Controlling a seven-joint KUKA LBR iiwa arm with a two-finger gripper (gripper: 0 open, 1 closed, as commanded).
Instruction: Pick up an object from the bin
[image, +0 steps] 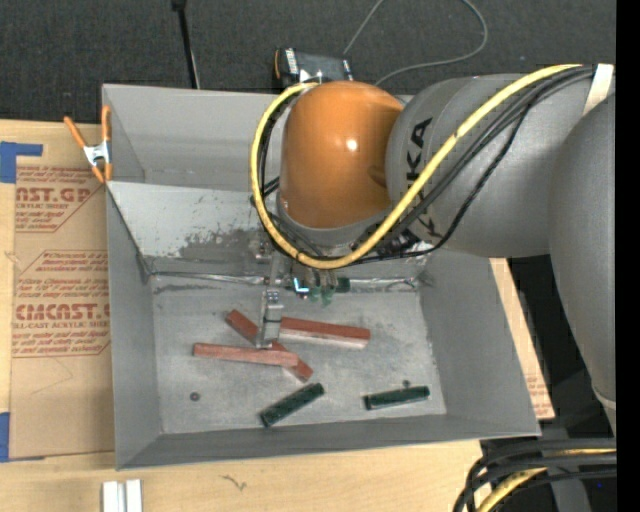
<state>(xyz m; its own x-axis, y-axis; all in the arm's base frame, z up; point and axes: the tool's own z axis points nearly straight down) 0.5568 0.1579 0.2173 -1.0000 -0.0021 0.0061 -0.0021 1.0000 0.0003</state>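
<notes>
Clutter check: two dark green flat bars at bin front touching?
Apart. Camera view shows bare floor between left dark green bar and right dark green bar.

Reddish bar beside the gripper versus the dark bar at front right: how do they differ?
Colour: the reddish bar is brick-red, the dark bar green-black. Length: the reddish bar looks longer than the dark bar. Place: the reddish bar ends by the gripper mid-bin; the dark bar lies apart, near the front wall. Both are slim sticks lying flat.
</notes>
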